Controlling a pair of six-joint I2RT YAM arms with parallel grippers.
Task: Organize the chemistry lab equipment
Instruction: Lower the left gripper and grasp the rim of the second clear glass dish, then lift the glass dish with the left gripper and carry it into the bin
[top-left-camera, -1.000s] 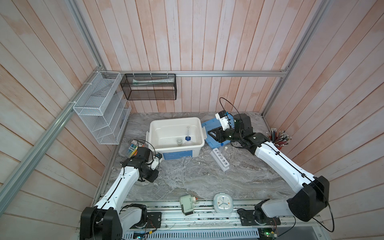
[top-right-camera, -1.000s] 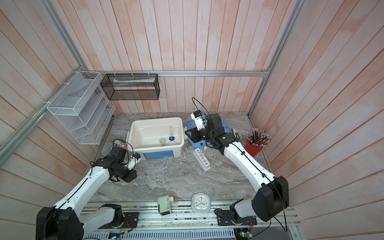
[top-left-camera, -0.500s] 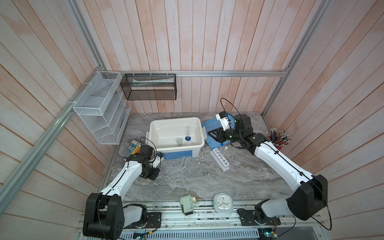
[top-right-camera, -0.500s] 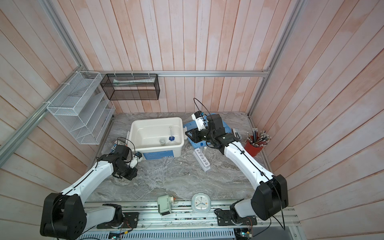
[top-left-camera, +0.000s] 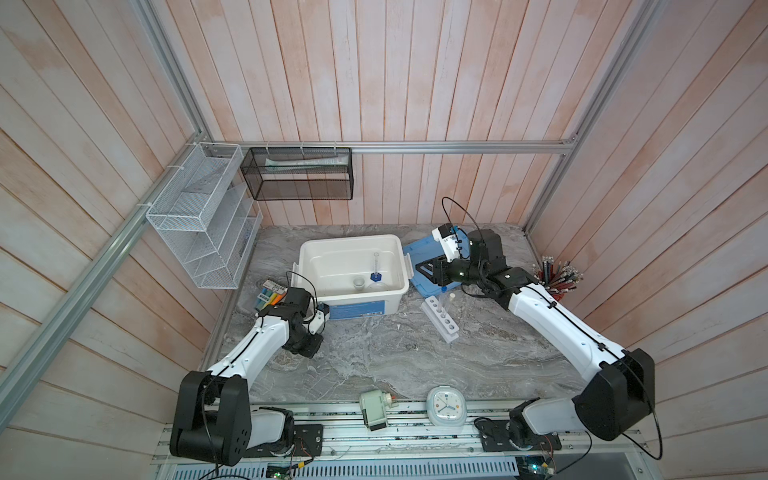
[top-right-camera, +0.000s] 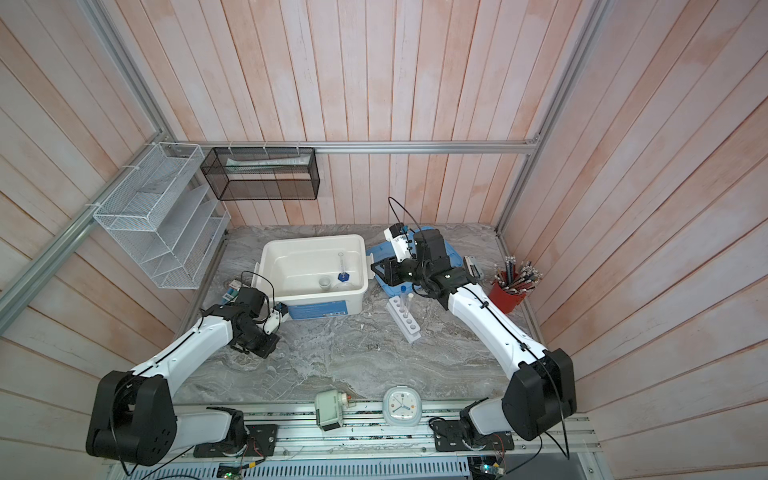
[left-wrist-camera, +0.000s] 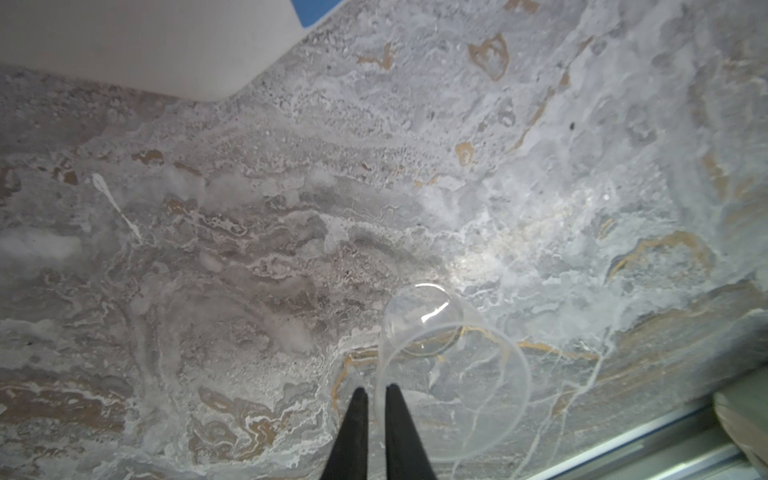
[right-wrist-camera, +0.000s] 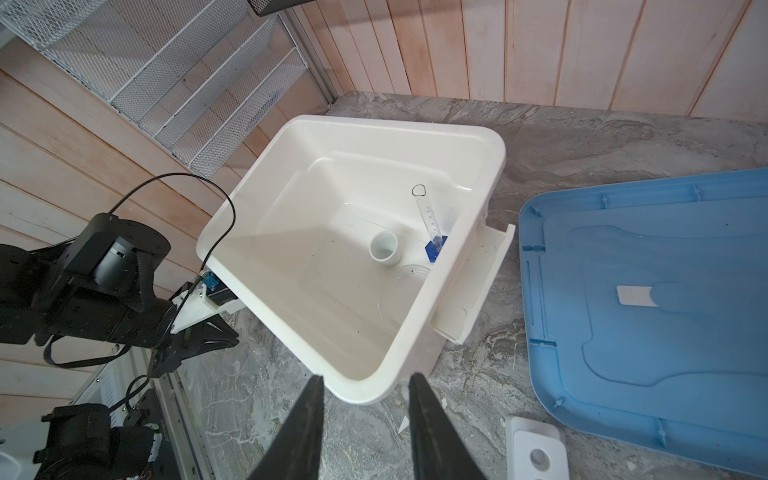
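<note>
Clear cup (left-wrist-camera: 453, 374), rim in left pincer (left-wrist-camera: 374, 391), shows only wrist-side.

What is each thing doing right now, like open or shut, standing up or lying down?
clear cup, mouth up, empty.
left hand, shut on the clear cup's rim.
right hand, open, holding nothing.
white bin, open, lid off.
blue lid, off, lying beside the white bin.
cylinder, inside the white bin, seemingly upright.
small cup, inside the white bin, mouth up.
rack, on the table, holes facing up.
pencil cup, upright, full.
</note>
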